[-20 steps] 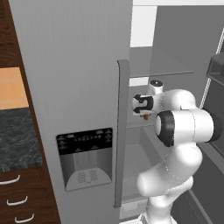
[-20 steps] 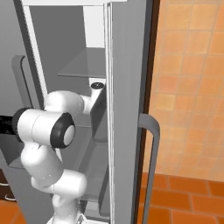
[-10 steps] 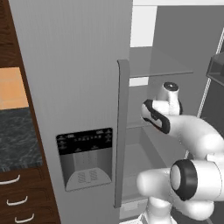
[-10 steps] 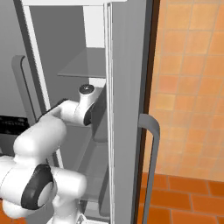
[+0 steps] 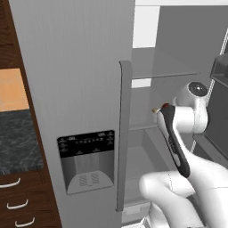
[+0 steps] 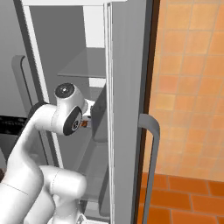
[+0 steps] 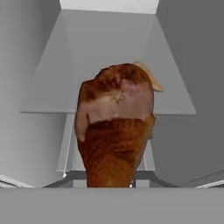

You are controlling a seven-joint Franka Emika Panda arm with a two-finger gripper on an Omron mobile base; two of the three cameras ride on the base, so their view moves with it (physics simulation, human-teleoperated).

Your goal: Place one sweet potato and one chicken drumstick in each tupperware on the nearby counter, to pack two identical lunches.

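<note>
As you look along the hand in the hand view, you see the chicken drumstick (image 7: 116, 127) close before the camera, its reddish-brown bulk rising from the bottom edge and a pale tan tip showing at its upper right. Your hand's fingers are clamped together on the chicken drumstick, which hangs in the air inside the open fridge (image 5: 173, 53), touching no shelf. From the left base view, you find the hand (image 5: 159, 109) just right of the fridge door handle (image 5: 124, 133), a small tan tip showing there. Beyond it lies a grey shelf (image 7: 109, 87). At the far left, a dark kitchen counter (image 5: 18, 142) sits over wooden drawers (image 5: 20, 200).
</note>
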